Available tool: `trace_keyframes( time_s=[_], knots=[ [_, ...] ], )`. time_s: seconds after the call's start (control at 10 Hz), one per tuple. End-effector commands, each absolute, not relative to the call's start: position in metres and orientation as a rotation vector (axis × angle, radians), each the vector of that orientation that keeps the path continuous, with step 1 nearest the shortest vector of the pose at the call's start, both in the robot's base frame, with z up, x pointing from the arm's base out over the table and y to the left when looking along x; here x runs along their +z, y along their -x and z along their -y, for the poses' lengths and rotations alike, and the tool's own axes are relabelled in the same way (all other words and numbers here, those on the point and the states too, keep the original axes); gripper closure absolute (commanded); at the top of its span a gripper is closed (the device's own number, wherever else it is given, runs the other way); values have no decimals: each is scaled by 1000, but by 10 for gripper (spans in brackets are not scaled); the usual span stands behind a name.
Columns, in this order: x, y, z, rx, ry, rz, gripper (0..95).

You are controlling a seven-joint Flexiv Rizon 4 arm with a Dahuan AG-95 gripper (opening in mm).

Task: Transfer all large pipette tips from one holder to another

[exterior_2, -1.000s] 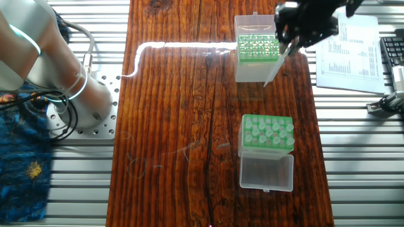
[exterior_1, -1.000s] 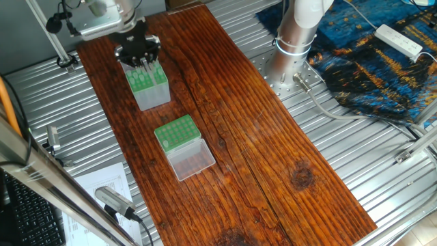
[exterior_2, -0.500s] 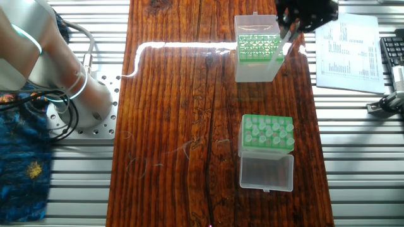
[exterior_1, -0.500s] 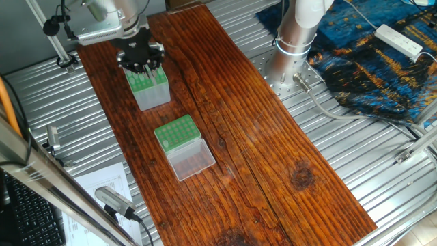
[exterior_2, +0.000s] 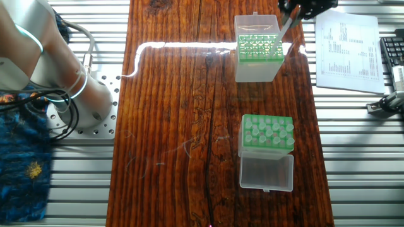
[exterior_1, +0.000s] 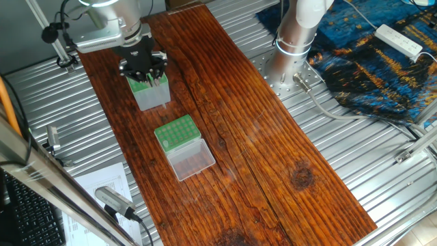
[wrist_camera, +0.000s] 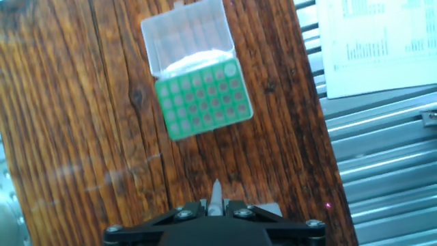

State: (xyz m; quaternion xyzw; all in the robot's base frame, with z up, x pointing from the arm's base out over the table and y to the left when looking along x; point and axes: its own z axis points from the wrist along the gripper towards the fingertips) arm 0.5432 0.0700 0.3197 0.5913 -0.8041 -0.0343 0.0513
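A robotics lab workstation: a dark wooden board serves as the surface, laid over a ribbed metal bench to which the robot arm's base is bolted. Green pipette-tip racks stand on the wood, with printed sheets, a keyboard, a power strip and loose cables around the edges.

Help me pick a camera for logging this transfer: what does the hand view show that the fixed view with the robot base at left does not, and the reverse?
Only the hand view shows the pipette tip pinched between the fingers close up. Only the fixed view shows the taller grey-sided holder, the arm's base, and the gripper at the frame's top edge. Both show the low green rack with its clear lid open, the wooden table and the printed sheet.
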Motion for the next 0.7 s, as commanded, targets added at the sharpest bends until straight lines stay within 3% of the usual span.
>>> trace_keyframes(
  time_s=[0.1,0.7],
  knots=[
    [319,-545,-77,-100,-1794,2445,950],
    [314,-555,-104,-92,-1593,2602,950]
  ],
)
